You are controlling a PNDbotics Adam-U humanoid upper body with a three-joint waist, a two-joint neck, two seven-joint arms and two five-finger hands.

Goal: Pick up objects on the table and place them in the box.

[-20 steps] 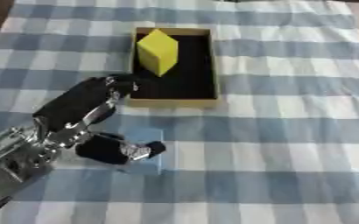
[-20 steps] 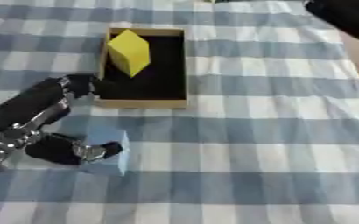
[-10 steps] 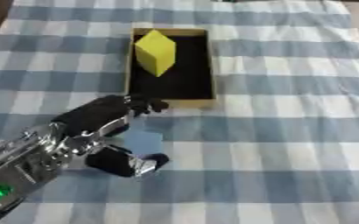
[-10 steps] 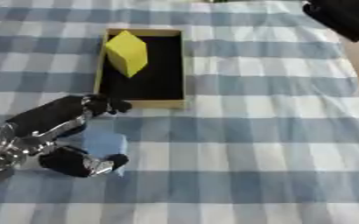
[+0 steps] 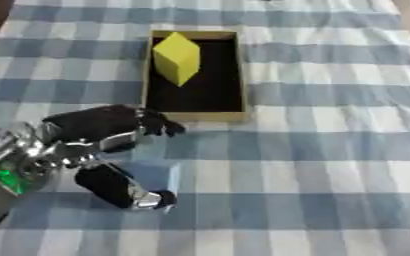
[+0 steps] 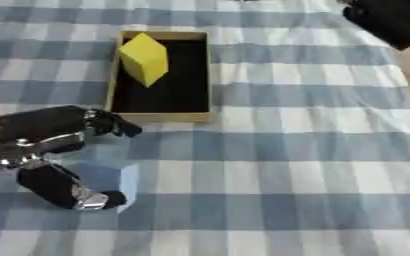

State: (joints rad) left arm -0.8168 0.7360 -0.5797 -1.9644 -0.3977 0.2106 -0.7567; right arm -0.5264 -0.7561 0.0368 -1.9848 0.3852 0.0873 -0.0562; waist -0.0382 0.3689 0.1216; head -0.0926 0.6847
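My left hand (image 5: 95, 150) is open round the pale blue block (image 5: 152, 175); it looks light, rigid; I'd pinch opposite flat faces, then the box (image 5: 240, 70).

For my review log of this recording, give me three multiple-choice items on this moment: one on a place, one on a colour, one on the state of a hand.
1. Where is the yellow block?
A. Inside the box, at its far end
B. On the cloth right of the box
C. In the left hand

2. What colour is the block by the left hand?
A. Red
B. Light blue
C. Green

3. How does the left hand stand?
A. Flat on the cloth, away from any block
B. Out of view
C. Fingers and thumb open around the light blue block

Answers: 1 A, the yellow block sits within the box walls at its far end. 2 B, it shows pale blue between thumb and fingers. 3 C, the thumb lies along its near side and the fingers along its far side.
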